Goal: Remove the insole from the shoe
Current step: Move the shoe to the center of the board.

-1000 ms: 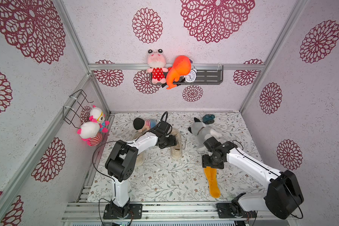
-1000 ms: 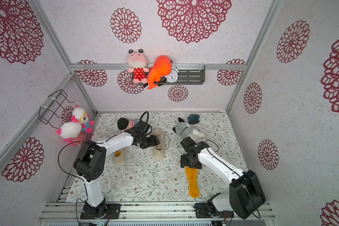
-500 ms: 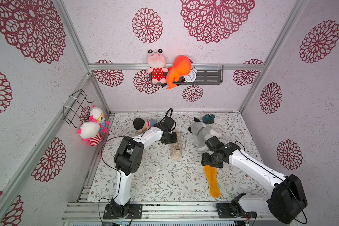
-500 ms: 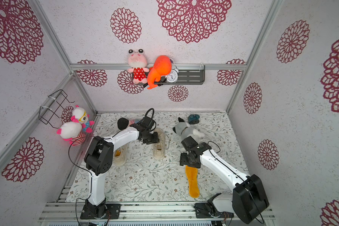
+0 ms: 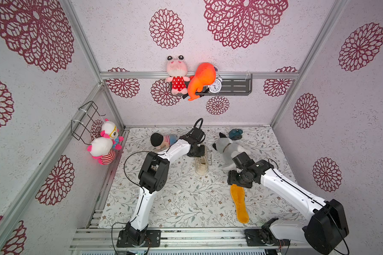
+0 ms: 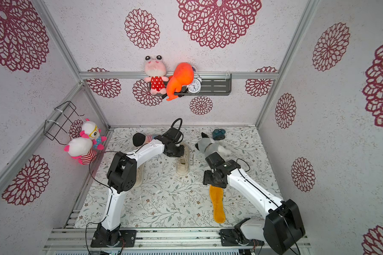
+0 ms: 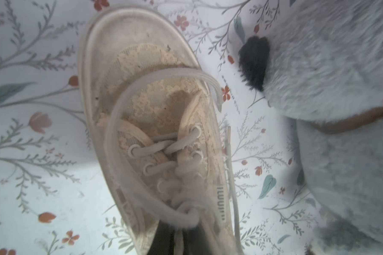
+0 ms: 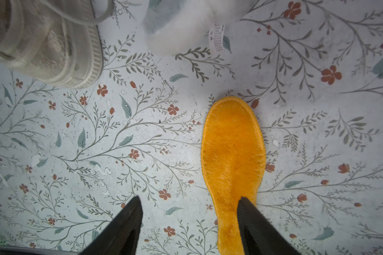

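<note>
The cream lace shoe (image 5: 201,166) (image 6: 182,166) lies mid-mat, its toe toward the back wall. My left gripper (image 5: 197,152) (image 6: 176,152) sits over its far end. In the left wrist view the dark fingers (image 7: 164,242) are shut on a thin cream strip of the shoe (image 7: 150,99) just behind the lace knot. The fuzzy orange insole (image 5: 239,204) (image 6: 217,204) (image 8: 232,159) lies flat on the mat, outside the shoe. My right gripper (image 5: 239,180) (image 8: 189,199) hangs open above its far end, one finger over the insole, holding nothing.
A grey plush dog (image 5: 228,148) lies right of the shoe, close to both arms. A black-haired doll (image 5: 161,140) and a small blue object (image 5: 236,133) sit near the back wall. Another cream shoe (image 6: 139,178) shows partly under the left arm.
My left gripper has moved to the shoe's far end and closed there. The right gripper has stayed open and shifted slightly above the insole's end.
</note>
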Controlling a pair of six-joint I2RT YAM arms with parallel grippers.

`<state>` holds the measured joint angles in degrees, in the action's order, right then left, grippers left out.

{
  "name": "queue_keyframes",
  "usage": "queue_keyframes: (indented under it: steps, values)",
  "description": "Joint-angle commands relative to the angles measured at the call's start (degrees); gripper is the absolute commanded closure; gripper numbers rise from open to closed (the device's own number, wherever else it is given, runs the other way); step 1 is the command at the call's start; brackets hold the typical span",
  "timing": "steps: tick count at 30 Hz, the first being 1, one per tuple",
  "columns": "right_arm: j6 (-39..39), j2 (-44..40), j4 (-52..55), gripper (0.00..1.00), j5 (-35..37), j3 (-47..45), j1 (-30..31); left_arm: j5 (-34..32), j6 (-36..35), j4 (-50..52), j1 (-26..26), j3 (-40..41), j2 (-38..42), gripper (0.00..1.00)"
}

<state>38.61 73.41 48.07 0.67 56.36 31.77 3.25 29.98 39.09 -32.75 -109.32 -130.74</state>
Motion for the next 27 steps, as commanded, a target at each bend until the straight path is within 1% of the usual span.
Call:
queue_keyframes:
  steps: [1,2,5,7,8,10,12,15,16,17,20,23,25,27]
  values:
    - [0.66,-1.03,1.44,0.3,-0.36,1.73,-0.48,-2.1,-1.73,-3.4,-0.21,-4.43,-3.07,0.99]
    - [0.59,-1.07,1.66,0.3,-0.49,1.96,-0.51,-2.5,-1.6,-3.41,-0.13,-5.71,-3.68,0.98]
    - [0.2,-0.72,2.76,0.3,-0.69,2.78,-0.63,-2.34,-0.97,-3.41,-0.02,-8.01,-4.85,0.88]
    - [-0.38,-0.38,3.58,0.3,-0.57,3.51,-0.72,-1.52,-0.7,-4.05,-0.17,-6.95,-4.22,0.8]
    - [-0.72,-0.15,3.86,0.3,-0.51,3.97,-0.74,-1.46,-0.44,-4.6,-0.12,-5.6,-3.1,0.74]
    - [-1.39,0.24,4.16,0.3,-0.48,4.68,-0.91,-1.68,-0.42,-7.46,-0.27,-1.07,0.98,0.67]
    - [-1.97,0.57,3.94,0.3,-0.65,5.23,-0.96,-2.48,-0.24,-10.31,-0.31,4.11,6.58,0.53]
    - [-2.53,1.18,2.61,0.3,-1.46,5.34,-1.08,-3.45,0.07,-10.72,-0.48,9.83,14.95,0.42]
    - [-2.66,1.43,2.17,0.3,-1.67,5.35,-1.09,-3.98,0.31,-10.22,-0.47,11.63,17.44,0.41]
    - [-2.81,1.71,1.71,0.3,-1.77,5.43,-1.18,-4.69,0.68,-9.03,-0.48,13.54,21.94,0.4]
    - [-2.79,2.0,0.11,0.31,-1.99,5.11,-1.18,-8.08,1.57,-3.15,0.56,19.84,31.26,0.4]
    - [-2.57,1.95,-2.04,0.31,-2.74,4.43,-1.16,-9.32,5.49,2.71,5.14,29.27,40.68,0.43]
    - [-2.49,2.11,-3.43,0.31,-3.52,4.12,-1.13,-10.88,6.07,5.38,7.3,35.2,47.08,0.43]
    - [-2.78,2.58,-4.83,0.31,-4.61,4.02,-1.09,-10.84,6.77,8.62,9.39,40.28,52.64,0.43]
